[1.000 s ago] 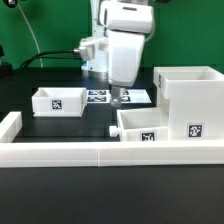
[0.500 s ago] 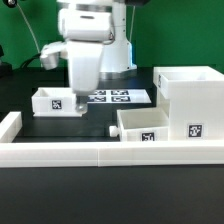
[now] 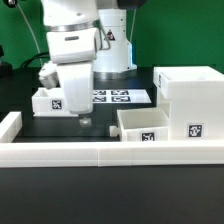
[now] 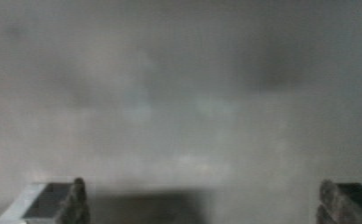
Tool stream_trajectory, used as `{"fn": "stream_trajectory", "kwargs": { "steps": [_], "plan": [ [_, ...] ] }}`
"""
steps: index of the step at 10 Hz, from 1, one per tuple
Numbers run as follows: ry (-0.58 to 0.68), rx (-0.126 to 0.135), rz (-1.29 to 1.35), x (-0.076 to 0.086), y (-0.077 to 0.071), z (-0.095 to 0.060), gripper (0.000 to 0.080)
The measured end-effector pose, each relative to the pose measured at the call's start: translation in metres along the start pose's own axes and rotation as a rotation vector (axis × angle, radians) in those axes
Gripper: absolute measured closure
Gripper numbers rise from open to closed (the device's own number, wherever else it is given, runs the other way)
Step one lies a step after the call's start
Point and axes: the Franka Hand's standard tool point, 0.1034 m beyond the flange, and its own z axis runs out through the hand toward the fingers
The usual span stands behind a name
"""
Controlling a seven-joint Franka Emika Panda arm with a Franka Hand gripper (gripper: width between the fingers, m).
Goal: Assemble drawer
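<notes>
Here, a white robot arm (image 3: 75,55) reaches down over a black surface (image 3: 40,128), ending in a claw (image 3: 84,119) whose tips hang just above that surface. In the wrist view the claw (image 4: 204,205) is spread wide. Its two fingertips (image 4: 62,203) sit far apart with nothing between them, and the ground beyond is a grey blur.

The drawer lies in three white parts. The shell (image 3: 190,100), a tall hollow box, stands at the exterior view's right, with a black-and-white tag on its front. The first tray (image 3: 45,100) sits at the exterior view's left, behind the arm. The arm hides part of it, but its tag shows fully. The second tray (image 3: 140,125) sits partly inside the shell, on the side toward the claw, with a tag on its front. The claw is between the two trays and touches neither.

The marker board (image 3: 122,97) lies flat on the surface behind the claw. A long low white wall (image 3: 100,152) runs across the front.
</notes>
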Motion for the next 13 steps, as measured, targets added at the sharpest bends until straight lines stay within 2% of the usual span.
{"fn": "stream_trajectory", "kwargs": {
  "steps": [3,4,9,13],
  "plan": [
    [0.022,0.024,0.029,0.027,-0.004,0.014,0.0151],
    [0.022,0.023,0.06,0.033,-0.004,0.016,0.0151],
    [0.0,0.018,0.21,0.04,-0.001,0.014,0.0151],
    [-0.009,0.017,0.226,0.039,-0.001,0.014,0.0151]
  ]
}}
